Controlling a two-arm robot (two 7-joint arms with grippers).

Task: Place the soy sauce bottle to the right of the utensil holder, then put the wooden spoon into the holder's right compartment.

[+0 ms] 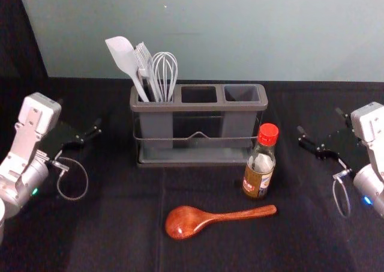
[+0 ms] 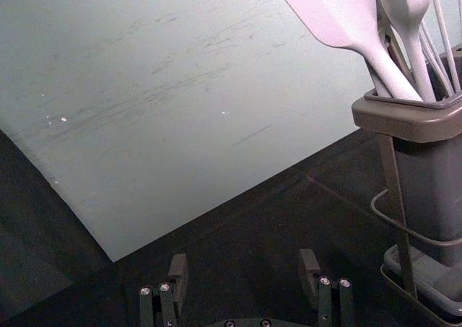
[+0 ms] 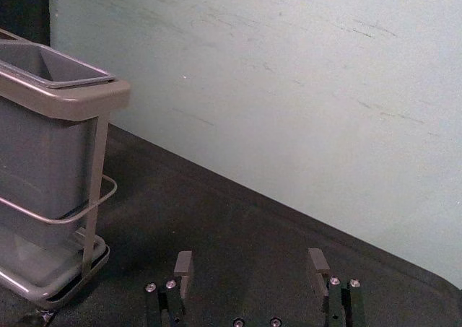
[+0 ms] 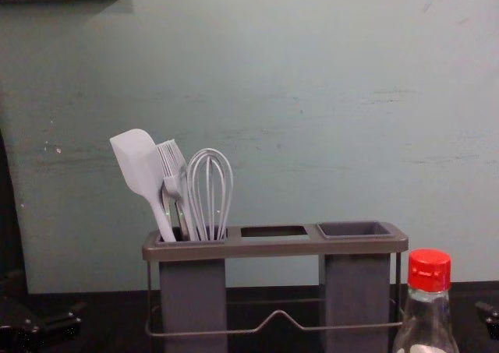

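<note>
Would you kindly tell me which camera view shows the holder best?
The head view: it shows the holder almost whole, from its rim down to its base. The chest view shows it from the front, cut off below; the left wrist view catches its left end, the right wrist view its right end.

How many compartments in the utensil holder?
3, side by side in the holder: left compartment, with white utensils in it; middle compartment, empty; right compartment, empty. None looks hidden.
</note>
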